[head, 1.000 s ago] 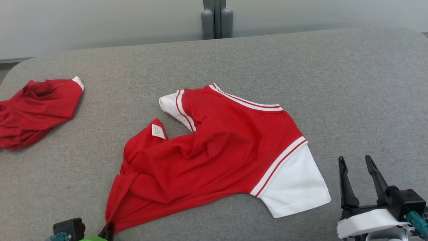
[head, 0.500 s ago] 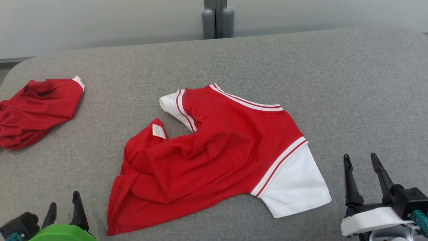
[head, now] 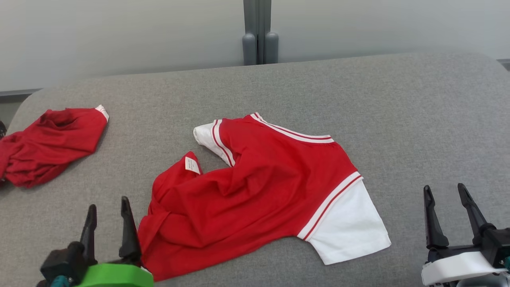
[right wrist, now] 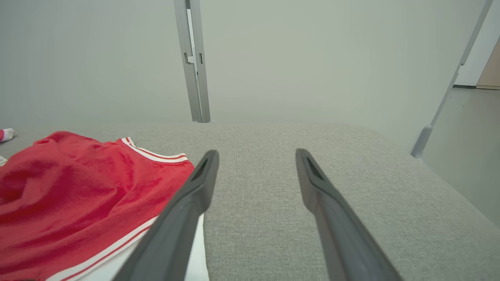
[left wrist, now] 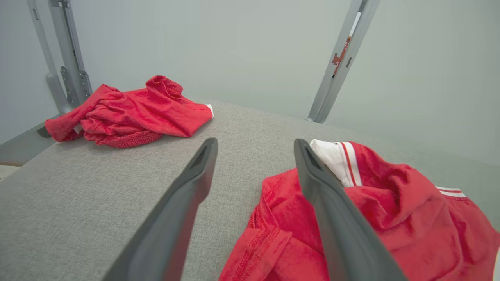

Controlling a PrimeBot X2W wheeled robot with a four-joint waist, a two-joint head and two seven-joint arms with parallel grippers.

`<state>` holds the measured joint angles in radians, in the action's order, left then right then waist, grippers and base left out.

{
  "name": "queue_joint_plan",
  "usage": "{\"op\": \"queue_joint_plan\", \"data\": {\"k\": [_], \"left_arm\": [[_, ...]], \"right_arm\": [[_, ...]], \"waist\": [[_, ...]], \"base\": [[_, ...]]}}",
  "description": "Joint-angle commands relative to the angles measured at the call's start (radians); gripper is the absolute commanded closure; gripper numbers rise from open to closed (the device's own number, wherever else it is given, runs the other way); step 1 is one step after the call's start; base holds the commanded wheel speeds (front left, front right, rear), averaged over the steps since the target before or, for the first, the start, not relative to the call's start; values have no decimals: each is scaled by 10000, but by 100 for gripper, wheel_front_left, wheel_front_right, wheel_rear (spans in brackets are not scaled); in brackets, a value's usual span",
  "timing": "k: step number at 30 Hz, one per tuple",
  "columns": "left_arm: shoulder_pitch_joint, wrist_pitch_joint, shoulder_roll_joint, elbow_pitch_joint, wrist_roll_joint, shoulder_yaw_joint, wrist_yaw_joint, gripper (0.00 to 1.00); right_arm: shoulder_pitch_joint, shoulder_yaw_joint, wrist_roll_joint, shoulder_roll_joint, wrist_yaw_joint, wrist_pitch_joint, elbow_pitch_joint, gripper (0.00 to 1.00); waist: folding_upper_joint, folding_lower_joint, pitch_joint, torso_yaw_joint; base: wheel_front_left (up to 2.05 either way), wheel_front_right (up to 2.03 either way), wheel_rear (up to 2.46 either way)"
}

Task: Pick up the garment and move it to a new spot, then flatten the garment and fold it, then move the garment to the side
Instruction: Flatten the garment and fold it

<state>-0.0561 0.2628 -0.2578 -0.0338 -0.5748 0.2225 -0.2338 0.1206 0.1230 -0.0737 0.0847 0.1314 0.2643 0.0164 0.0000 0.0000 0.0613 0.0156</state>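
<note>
We logged one garment (head: 255,187), red with white sleeves, lying rumpled at the middle of the grey padded table (head: 398,103). Our left gripper (head: 108,203) stood just beside its near hem, fingers apart and empty. Our right gripper (head: 444,186), likewise spread and empty, stood near its white sleeve. A second red garment (head: 51,139) lay bunched far left, well apart.

Two garments lie on one grey padded surface (head: 398,119): one red shirt (head: 263,187) with two white sleeves (head: 346,227) and one white label (head: 192,164), and one crumpled red garment (head: 48,143). Two grippers show, the left gripper (head: 108,203) and the right gripper (head: 444,187), each with two dark fingers (head: 432,223)
</note>
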Motion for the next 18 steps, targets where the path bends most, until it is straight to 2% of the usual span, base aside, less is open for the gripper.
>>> {"op": "queue_joint_plan", "data": {"k": [1, 3, 8, 11, 14, 18], "left_arm": [[-249, 26, 112, 10, 518, -162, 221, 0], [-374, 25, 610, 43, 1351, -326, 647, 0], [-781, 15, 1392, 74, 2879, -1070, 1547, 0], [-1030, 16, 1644, -47, 3443, -1399, 2019, 0], [-1208, 16, 1762, -206, 3882, -1504, 2711, 0], [-1240, 16, 1886, -386, 4133, -1675, 3200, 0]], "right_arm": [[150, 21, 66, 80, -14, 1, -73, 0], [286, 21, 96, 140, -14, 1, -83, 0], [500, 26, 215, 189, -14, 2, -21, 0], [557, 45, 263, 124, -14, 1, 50, 0], [586, 28, 269, 28, -14, 1, 87, 0], [465, 96, 179, -99, -14, 1, 145, 0]], "waist": [[0, 0, -210, -38], [0, 0, -360, -25], [0, 0, -632, 9], [0, 0, -736, 84], [0, 0, -806, 154], [0, 0, -856, 158]], "base": [[0, 0, 0], [0, 0, 0], [0, 0, 0], [0, 0, 0], [0, 0, 0], [0, 0, 0]]}}
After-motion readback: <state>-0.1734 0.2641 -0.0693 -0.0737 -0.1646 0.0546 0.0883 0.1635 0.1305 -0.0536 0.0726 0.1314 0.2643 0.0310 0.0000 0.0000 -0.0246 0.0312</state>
